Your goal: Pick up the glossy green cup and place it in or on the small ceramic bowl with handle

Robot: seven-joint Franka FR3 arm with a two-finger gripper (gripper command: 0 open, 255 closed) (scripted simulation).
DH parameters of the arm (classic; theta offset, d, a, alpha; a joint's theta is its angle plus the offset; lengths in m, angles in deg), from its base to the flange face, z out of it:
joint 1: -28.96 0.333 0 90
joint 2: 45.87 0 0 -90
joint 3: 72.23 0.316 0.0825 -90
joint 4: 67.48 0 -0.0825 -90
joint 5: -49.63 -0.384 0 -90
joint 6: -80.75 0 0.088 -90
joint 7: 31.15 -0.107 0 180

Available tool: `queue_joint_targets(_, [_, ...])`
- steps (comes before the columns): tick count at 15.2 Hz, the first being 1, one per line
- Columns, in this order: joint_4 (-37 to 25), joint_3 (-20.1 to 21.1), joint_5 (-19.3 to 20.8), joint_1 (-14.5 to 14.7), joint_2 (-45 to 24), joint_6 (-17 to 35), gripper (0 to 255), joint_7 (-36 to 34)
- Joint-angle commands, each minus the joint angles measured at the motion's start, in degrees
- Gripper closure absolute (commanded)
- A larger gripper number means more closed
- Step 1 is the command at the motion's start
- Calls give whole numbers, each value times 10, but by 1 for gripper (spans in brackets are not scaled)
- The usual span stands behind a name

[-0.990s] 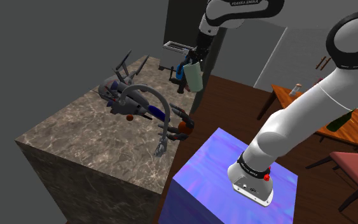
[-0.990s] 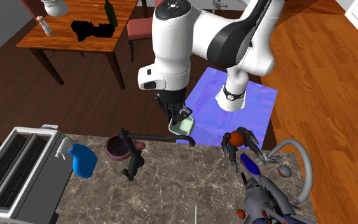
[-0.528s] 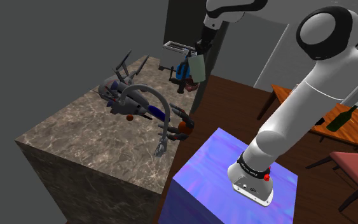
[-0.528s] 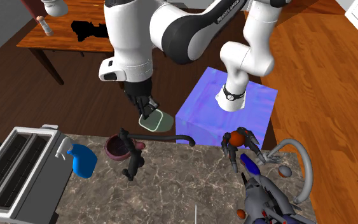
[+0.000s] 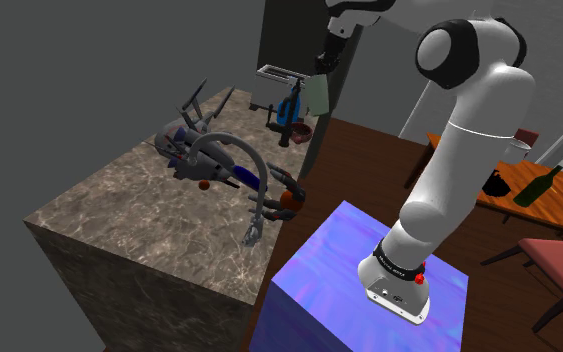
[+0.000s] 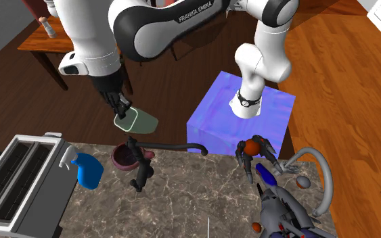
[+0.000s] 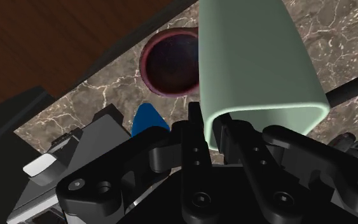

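My gripper (image 6: 122, 113) is shut on the rim of a pale green cup (image 6: 139, 122), which hangs tilted in the air over the counter's edge. In the wrist view the two fingers pinch the cup's wall (image 7: 257, 63) at the gripper (image 7: 212, 127). A small dark maroon bowl (image 6: 122, 157) sits on the marble counter just below the cup, slightly toward the second exterior view's left. Past the cup, the wrist view looks down into the bowl's open mouth (image 7: 171, 63). From the shoulder view the cup (image 5: 318, 97) hangs under the gripper (image 5: 322, 70), above the bowl (image 5: 301, 130).
Close by the bowl stand a blue spray bottle (image 6: 87, 169), a black faucet-like stand (image 6: 140, 170) and a toaster (image 6: 16, 182). Grey toy craft (image 6: 283, 209) and a claw with an orange ball (image 6: 253, 147) lie along the counter (image 6: 195, 196). The blue stand (image 6: 250, 125) is beside it.
The arm has swung toward the second exterior view's left with the cup in its grip, from near the stand to above the maroon bowl. The fingers have stayed shut.
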Motion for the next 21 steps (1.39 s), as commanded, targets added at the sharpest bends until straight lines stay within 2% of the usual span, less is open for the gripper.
queue_joint_targets(1, [-67,-7,-20,-19,-48,-23,255,22])
queue_joint_targets(4, [-184,-12,-50,-58,-126,-70,255,51])
queue_joint_targets(21, [-32,-8,-49,-43,-112,68,255,64])
